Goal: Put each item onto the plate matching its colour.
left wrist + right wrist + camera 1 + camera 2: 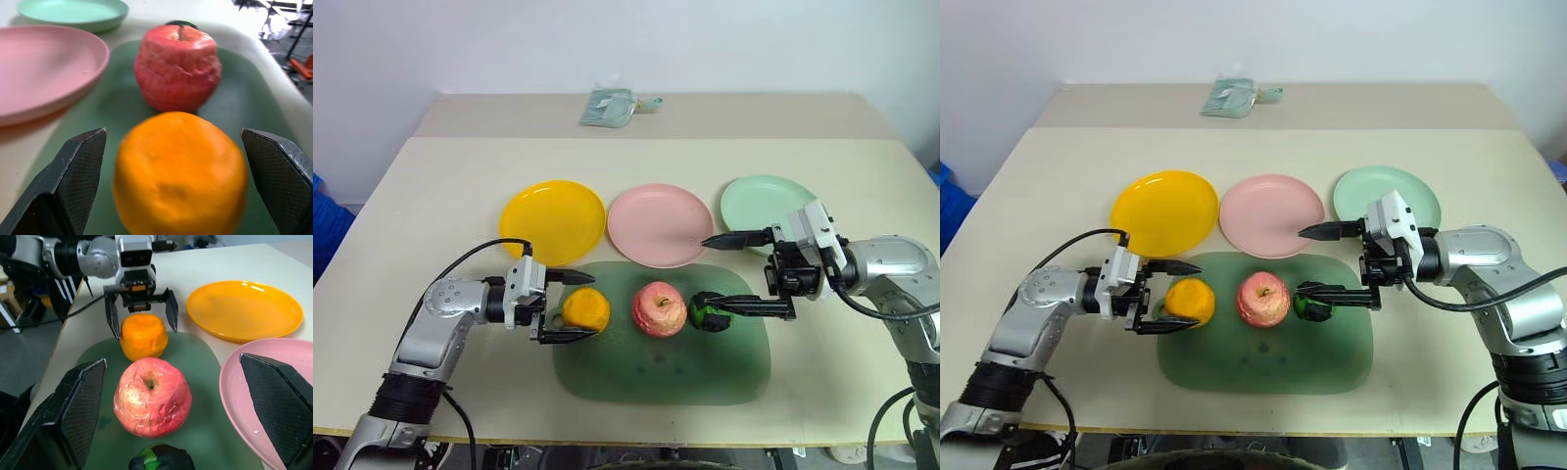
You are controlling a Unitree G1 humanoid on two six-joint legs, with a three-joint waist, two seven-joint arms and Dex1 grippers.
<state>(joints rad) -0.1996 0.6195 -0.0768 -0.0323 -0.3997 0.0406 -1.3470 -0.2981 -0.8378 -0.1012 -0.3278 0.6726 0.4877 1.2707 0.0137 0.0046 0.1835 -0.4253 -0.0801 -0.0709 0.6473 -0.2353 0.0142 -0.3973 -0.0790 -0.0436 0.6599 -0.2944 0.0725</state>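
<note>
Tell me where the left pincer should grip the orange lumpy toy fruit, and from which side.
Grip the orange lumpy toy fruit across its widest middle, coming level from the robot's left, where the open left pincer already straddles it. The fruit sits squat on the dark green mat, with the red apple beyond.

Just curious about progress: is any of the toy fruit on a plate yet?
No, the orange fruit, apple and green ball all sit on the dark green mat, off the plates.

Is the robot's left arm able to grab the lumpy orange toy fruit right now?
Probably yes. The left gripper is open, one black finger on either side of the lumpy orange toy fruit, nothing in between.
</note>
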